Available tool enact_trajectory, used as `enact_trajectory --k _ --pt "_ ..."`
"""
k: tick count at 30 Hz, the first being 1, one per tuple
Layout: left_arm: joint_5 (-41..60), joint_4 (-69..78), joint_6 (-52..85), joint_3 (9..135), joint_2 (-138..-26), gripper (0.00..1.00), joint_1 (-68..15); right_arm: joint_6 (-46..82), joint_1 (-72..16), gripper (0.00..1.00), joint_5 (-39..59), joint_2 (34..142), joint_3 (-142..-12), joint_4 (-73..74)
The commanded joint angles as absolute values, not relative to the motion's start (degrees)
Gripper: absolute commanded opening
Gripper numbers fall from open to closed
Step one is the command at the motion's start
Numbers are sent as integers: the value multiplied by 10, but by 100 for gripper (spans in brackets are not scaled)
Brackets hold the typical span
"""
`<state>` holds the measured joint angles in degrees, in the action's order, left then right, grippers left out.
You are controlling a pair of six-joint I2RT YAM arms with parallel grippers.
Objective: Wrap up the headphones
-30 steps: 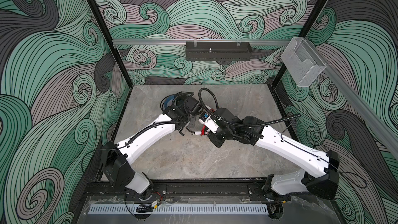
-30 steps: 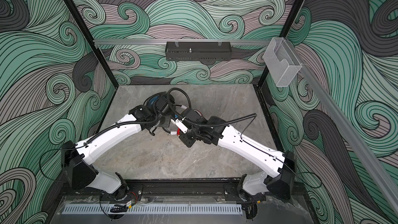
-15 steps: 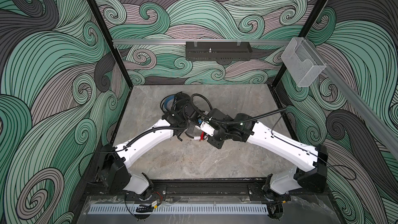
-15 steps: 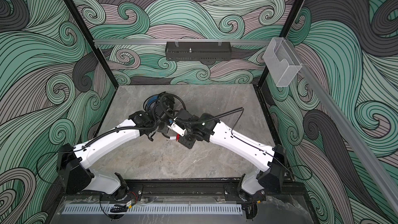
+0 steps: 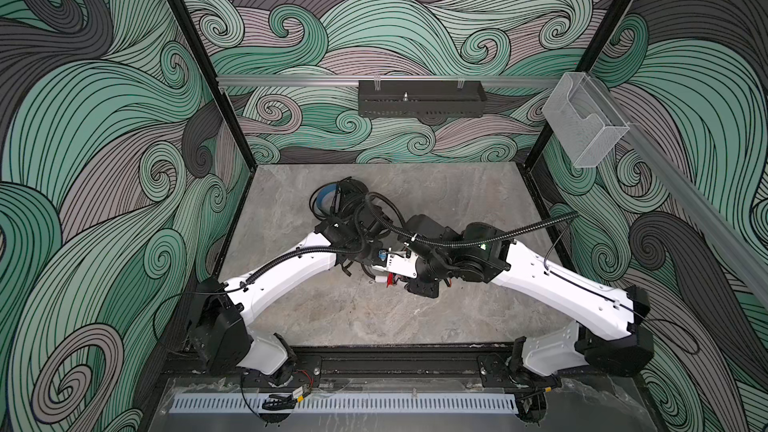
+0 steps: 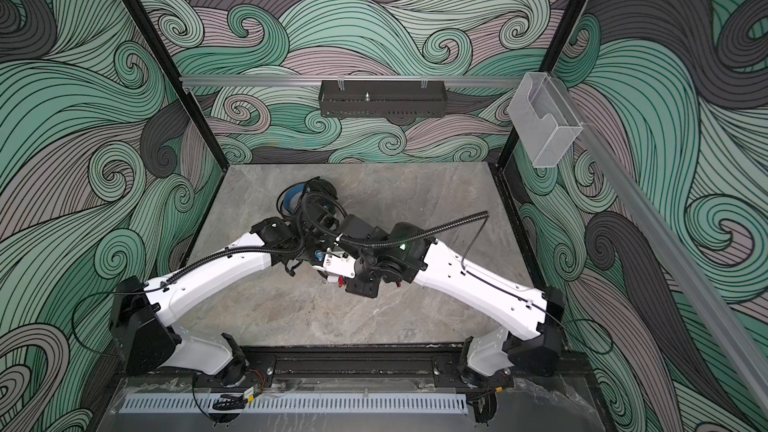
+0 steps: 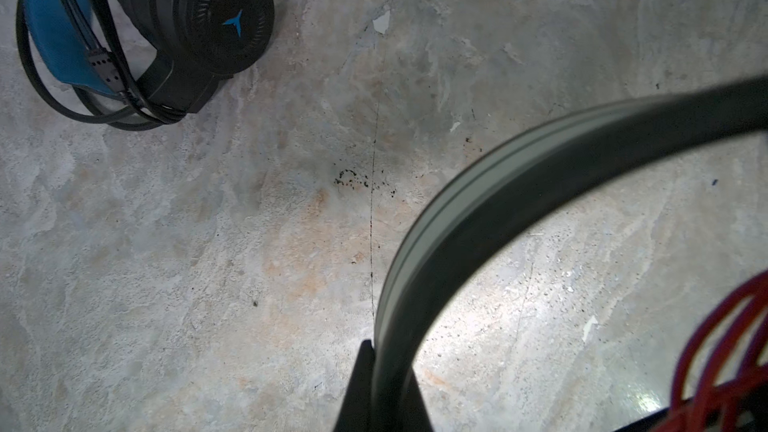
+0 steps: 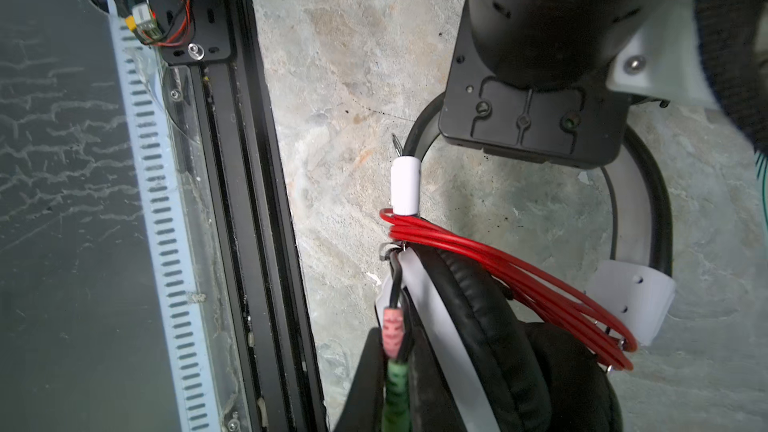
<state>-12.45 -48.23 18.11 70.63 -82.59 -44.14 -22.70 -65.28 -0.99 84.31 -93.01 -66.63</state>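
Both top views show the grey counter (image 5: 353, 317) with the left arm (image 5: 291, 276) and the right arm (image 5: 552, 284) meeting over its middle, wrists almost touching. Behind them, a little left of the counter's middle, the black headset (image 7: 224, 14) lies on its side with its black cable (image 7: 102, 64) looped round the blue-lined band; that one looks done.

The white headset (image 8: 636, 297) sits between the two grippers, apparently lifted off the counter and mostly hidden under the wrists from above. The left gripper (image 7: 388, 376) is closed on its headband (image 7: 519, 184). The red cable (image 8: 519, 276) runs in several loops across the black ear cushions (image 8: 478, 326). The right gripper (image 8: 392, 392) is nearly closed and seems to pinch the cable's end at the pink and green plugs (image 8: 392, 330).

I judge the winding of this second headset nearly complete, with only the plug end loose. The next move calls for tucking that end under the loops without slackening them; letting go early could let the coils spring off.
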Motion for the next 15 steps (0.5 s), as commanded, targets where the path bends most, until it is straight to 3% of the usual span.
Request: enact_trajectory --k 1,10,15 --pt "-132 -499 134 700 -819 0 -443 -265 -678 1 -61 843 -967 -659" --pt "-109 -465 84 645 -753 0 -457 -298 -699 1 -164 854 -951 -651" --pt "-36 -424 38 598 -703 0 -459 -357 -699 4 -112 799 -885 -600"
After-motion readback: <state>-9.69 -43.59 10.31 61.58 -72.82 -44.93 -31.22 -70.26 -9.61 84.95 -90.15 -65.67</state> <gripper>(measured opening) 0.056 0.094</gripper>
